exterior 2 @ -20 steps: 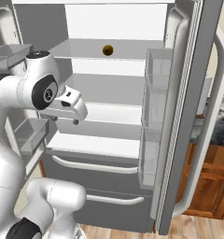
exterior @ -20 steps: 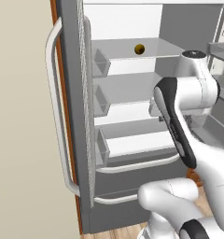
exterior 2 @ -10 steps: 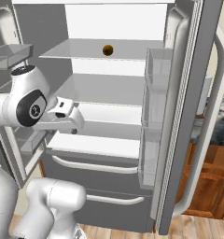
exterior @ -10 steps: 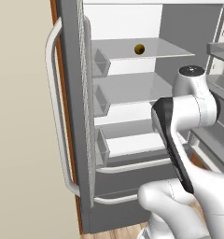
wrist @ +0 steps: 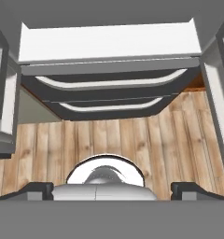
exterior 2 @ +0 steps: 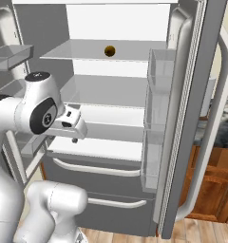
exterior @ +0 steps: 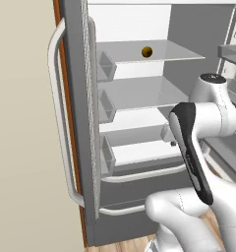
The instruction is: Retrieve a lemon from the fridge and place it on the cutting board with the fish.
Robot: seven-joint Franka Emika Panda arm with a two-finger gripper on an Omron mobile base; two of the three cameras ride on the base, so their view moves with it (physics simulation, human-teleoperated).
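With both doors swung wide, the fridge [exterior: 139, 123] is holding the lemon [exterior: 147, 51] on its upper clear shelf toward the back, while the gripper [exterior 2: 74, 133], jaws spread and grasping nothing, is hovering in front of the lower shelves, well below that fruit.

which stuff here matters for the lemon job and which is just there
For the job:
- lemon, on the upper shelf inside the fridge, whose doors are open
- gripper, jaws open and empty, well below the lemon

Just there:
- clear door bins
- two lower drawers with white handles
- wood floor
- wooden cabinet to the right of the fridge
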